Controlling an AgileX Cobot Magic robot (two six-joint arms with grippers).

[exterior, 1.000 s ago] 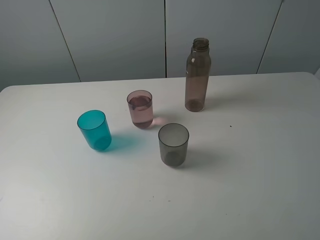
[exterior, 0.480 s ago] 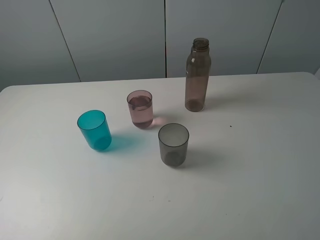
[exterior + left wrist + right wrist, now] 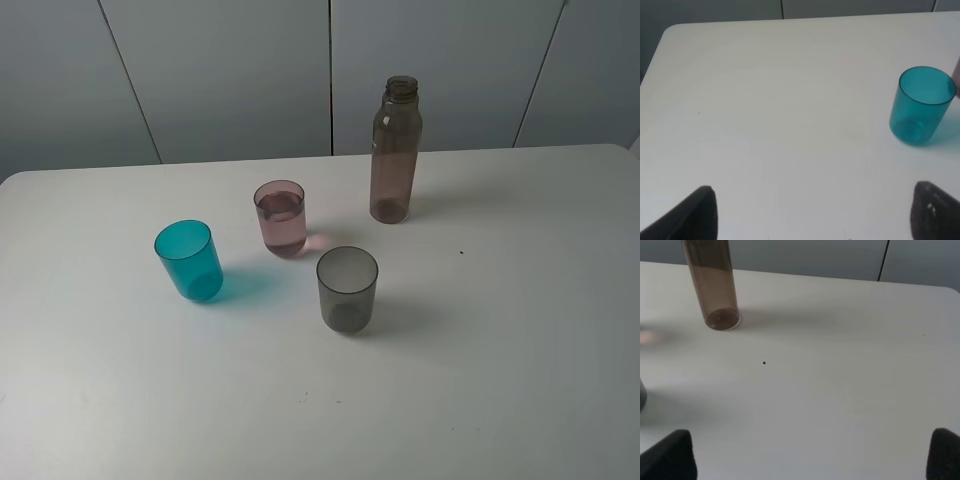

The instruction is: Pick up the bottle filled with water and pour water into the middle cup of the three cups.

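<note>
Hovering apart: left end effector (image 3: 812, 212)

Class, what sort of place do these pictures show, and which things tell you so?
Probably a lab or test bench, not a kitchen: a bare white table, plain grey wall panels, and only a bottle and three cups set out.

Open table (image 3: 520, 330) right of bottle (image 3: 395, 150); cups (image 3: 282, 218) clustered left.

White surface (image 3: 520, 330) with rounded corners, matte, evenly lit, soft shadows. Behind it, grey wall panels (image 3: 220, 75) divided by thin dark seams.
</note>
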